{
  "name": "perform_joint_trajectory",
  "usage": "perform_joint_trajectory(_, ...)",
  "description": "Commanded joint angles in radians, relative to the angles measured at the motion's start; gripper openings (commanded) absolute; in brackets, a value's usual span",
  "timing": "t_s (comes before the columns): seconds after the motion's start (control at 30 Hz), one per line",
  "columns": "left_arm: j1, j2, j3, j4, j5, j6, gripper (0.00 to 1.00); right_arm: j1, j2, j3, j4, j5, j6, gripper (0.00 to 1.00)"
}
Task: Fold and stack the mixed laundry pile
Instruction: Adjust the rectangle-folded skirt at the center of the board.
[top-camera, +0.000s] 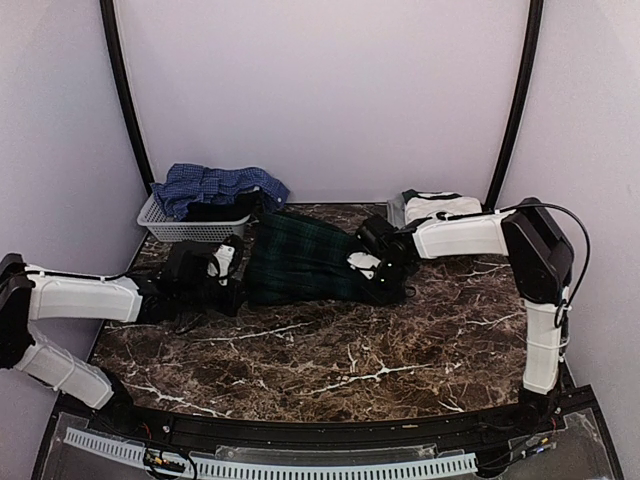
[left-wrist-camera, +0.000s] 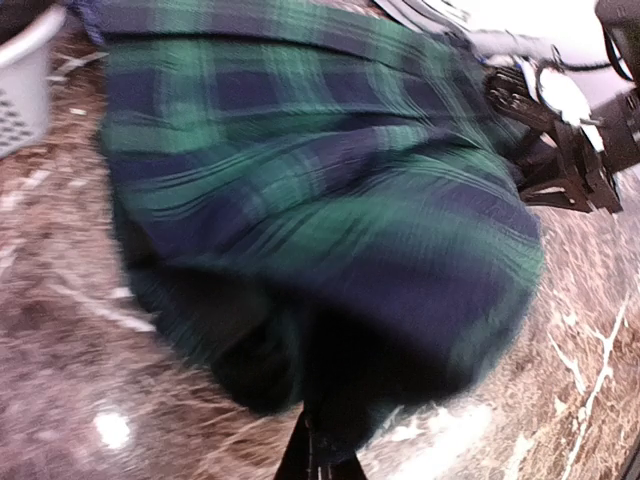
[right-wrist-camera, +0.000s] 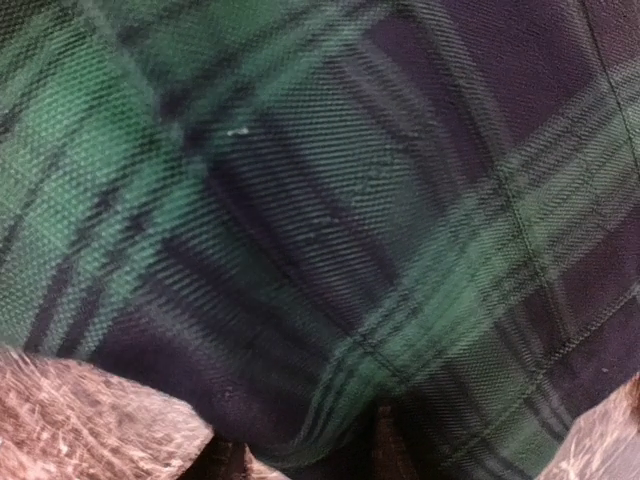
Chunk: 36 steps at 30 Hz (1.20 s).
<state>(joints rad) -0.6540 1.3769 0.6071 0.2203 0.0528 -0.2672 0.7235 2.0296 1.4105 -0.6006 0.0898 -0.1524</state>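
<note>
The dark green tartan skirt (top-camera: 300, 258) lies bunched on the marble table (top-camera: 330, 350), between my two grippers. My left gripper (top-camera: 236, 262) is at the skirt's left edge. In the left wrist view its fingers (left-wrist-camera: 318, 455) are pressed together, with the skirt's dark hem (left-wrist-camera: 330, 250) bunched over their tips. My right gripper (top-camera: 372, 270) is at the skirt's right edge. In the right wrist view the tartan cloth (right-wrist-camera: 320, 220) fills the frame, and two fingertips (right-wrist-camera: 385, 445) stand apart at the bottom with cloth between them. A blue checked shirt (top-camera: 222, 185) and a dark item (top-camera: 215, 210) rest in the basket.
The pale grey slatted basket (top-camera: 172, 230) stands at the back left, close behind my left gripper. A white garment (top-camera: 440, 207) lies at the back right, behind my right forearm. The booth's pale walls close in the back and sides.
</note>
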Motion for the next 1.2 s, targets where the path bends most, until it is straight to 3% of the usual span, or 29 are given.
perform_joint_trajectory(0.0, 0.036, -0.130, 0.036, -0.193, -0.179, 0.058, 0.00, -0.025, 0.042, -0.041, -0.054, 0.030, 0.002, 0.28)
perform_joint_trajectory(0.1, 0.049, -0.181, 0.055, -0.277, -0.233, 0.077, 0.00, -0.026, 0.053, -0.032, -0.071, 0.029, -0.004, 0.01)
perform_joint_trajectory(0.27, 0.053, -0.189, 0.121, -0.337, -0.157, 0.153, 0.00, 0.015, -0.019, -0.013, -0.136, -0.018, 0.003, 0.00)
perform_joint_trajectory(0.37, 0.053, -0.144, 0.216, -0.524, -0.213, 0.179, 0.03, 0.066, -0.089, -0.029, -0.168, -0.078, 0.009, 0.00)
perform_joint_trajectory(0.43, 0.057, -0.128, 0.286, -0.640, -0.284, 0.155, 0.09, 0.106, -0.109, -0.030, -0.203, -0.132, 0.017, 0.00)
perform_joint_trajectory(0.5, 0.066, -0.154, 0.316, -0.688, -0.300, 0.120, 0.24, 0.155, -0.119, -0.040, -0.229, -0.184, 0.022, 0.00)
perform_joint_trajectory(0.57, 0.070, -0.213, 0.311, -0.691, -0.320, 0.049, 0.50, 0.204, -0.121, -0.041, -0.265, -0.246, 0.026, 0.10)
perform_joint_trajectory(0.63, 0.075, -0.283, 0.295, -0.684, -0.320, 0.016, 0.60, 0.235, -0.140, -0.042, -0.294, -0.318, 0.040, 0.33)
perform_joint_trajectory(0.73, 0.076, -0.358, 0.298, -0.679, -0.225, -0.025, 0.66, 0.228, -0.249, -0.032, -0.283, -0.416, 0.070, 0.67)
perform_joint_trajectory(0.77, 0.075, -0.363, 0.295, -0.676, -0.186, -0.050, 0.68, 0.212, -0.290, -0.021, -0.261, -0.432, 0.081, 0.73)
perform_joint_trajectory(0.83, 0.062, -0.353, 0.286, -0.669, -0.094, -0.085, 0.70, 0.151, -0.348, 0.006, -0.203, -0.475, 0.112, 0.77)
perform_joint_trajectory(0.9, 0.024, -0.321, 0.277, -0.664, -0.061, -0.102, 0.69, 0.070, -0.363, 0.038, -0.139, -0.490, 0.144, 0.75)
perform_joint_trajectory(1.17, -0.155, -0.152, 0.274, -0.583, -0.063, -0.204, 0.65, -0.075, -0.201, 0.116, -0.170, -0.271, 0.080, 0.73)
